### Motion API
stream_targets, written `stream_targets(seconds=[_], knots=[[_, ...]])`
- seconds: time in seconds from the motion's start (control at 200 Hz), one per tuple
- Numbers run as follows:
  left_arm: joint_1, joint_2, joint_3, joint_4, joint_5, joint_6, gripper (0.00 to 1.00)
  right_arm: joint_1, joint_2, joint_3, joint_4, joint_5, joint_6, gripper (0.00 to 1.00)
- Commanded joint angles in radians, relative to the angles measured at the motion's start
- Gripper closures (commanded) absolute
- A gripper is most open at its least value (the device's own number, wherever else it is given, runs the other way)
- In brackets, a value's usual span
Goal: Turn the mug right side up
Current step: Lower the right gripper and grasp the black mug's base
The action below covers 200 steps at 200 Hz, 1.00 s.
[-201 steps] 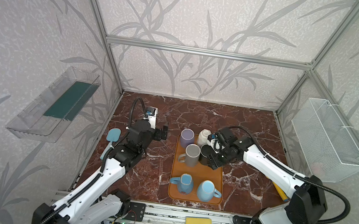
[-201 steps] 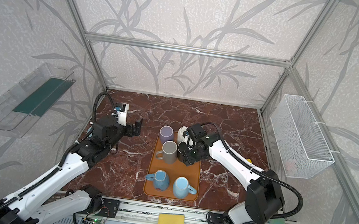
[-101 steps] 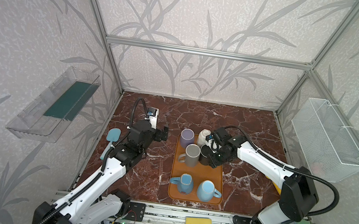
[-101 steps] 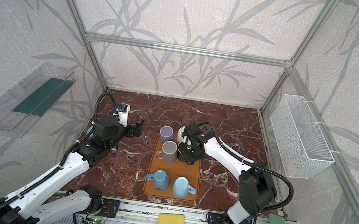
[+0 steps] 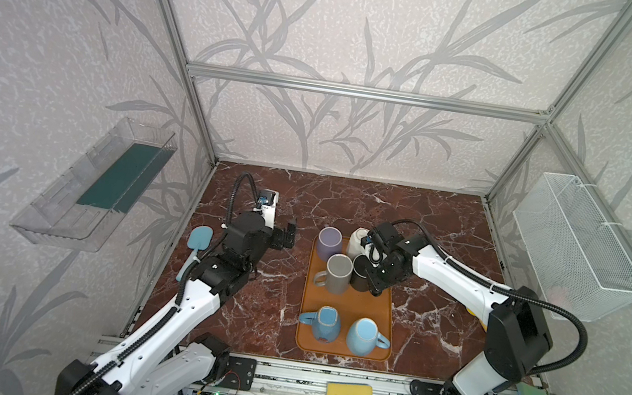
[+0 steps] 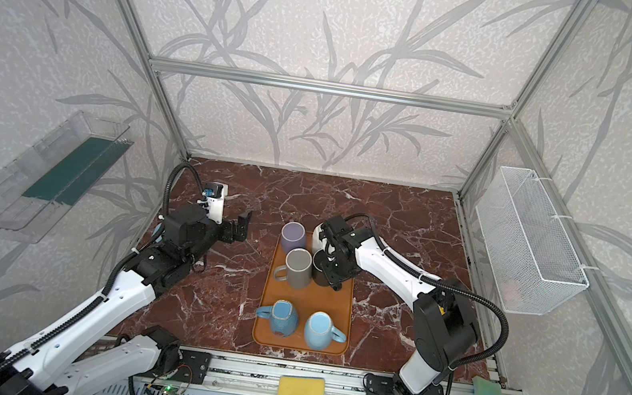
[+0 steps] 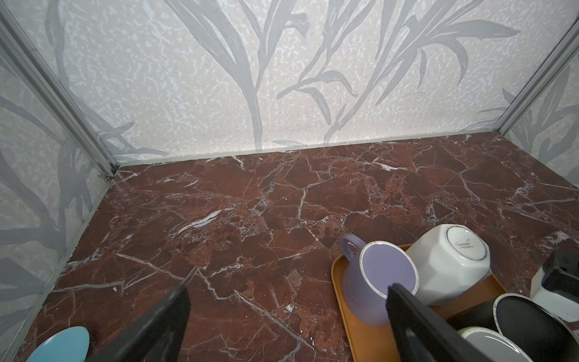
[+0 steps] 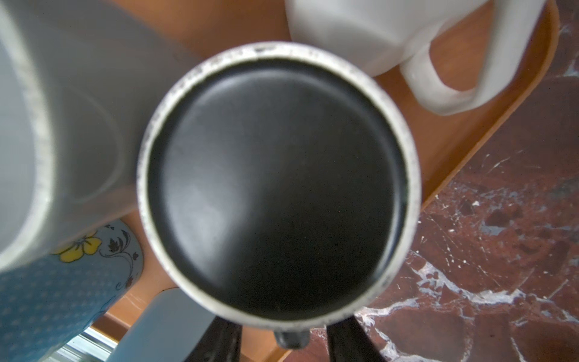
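- Biggest worry for me: the black mug (image 8: 275, 181) sits upside down on the orange tray (image 5: 350, 302), packed in tight. The grey mug (image 5: 337, 273) is right up against it and the white mug (image 5: 358, 242) is just behind. Swing it over in place and I reckon it clips one of them.
- Second worry is the hold. The right gripper (image 8: 283, 351) is lined up on the mug's little handle (image 8: 291, 337), not the body. A pinch on a loop that thin could let the mug pivot and droop once it's lifted, or slip out halfway through the flip.
- It's also on the tray's side nearest the right arm, so a sloppy set-down might land it on the tray's lip and tip it.
- Right gripper: partly spread, one jaw on each side of the handle. In the wrist view I can see a sliver of gap on both sides, so it's straddling the handle without pinching it yet.
- Left gripper (image 7: 288, 294): spread wide, holding nothing, hovering over bare tabletop (image 5: 269, 305) just beside the tray near the lavender mug (image 7: 385, 269).
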<state>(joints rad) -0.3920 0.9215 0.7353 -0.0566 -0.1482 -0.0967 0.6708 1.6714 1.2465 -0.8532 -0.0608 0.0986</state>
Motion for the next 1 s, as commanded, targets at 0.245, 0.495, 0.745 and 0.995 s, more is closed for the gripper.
stream_targets(seconds=[0.245, 0.495, 0.745, 0.995], knots=[[-0.002, -0.021, -0.011, -0.025, -0.007, 0.018, 0.01, 0.004, 0.030, 0.041, -0.051, 0.016, -0.014, 0.60], [-0.002, -0.019, -0.015, -0.026, -0.012, 0.020, 0.01, 0.004, 0.072, 0.041, -0.052, 0.009, -0.015, 0.63], [-0.002, -0.019, -0.015, -0.027, -0.014, 0.023, 0.01, 0.004, 0.079, 0.042, -0.053, 0.015, -0.017, 0.77], [-0.002, -0.021, -0.019, -0.019, -0.011, 0.018, 0.01, 0.003, 0.051, 0.037, -0.046, 0.024, -0.026, 0.92]])
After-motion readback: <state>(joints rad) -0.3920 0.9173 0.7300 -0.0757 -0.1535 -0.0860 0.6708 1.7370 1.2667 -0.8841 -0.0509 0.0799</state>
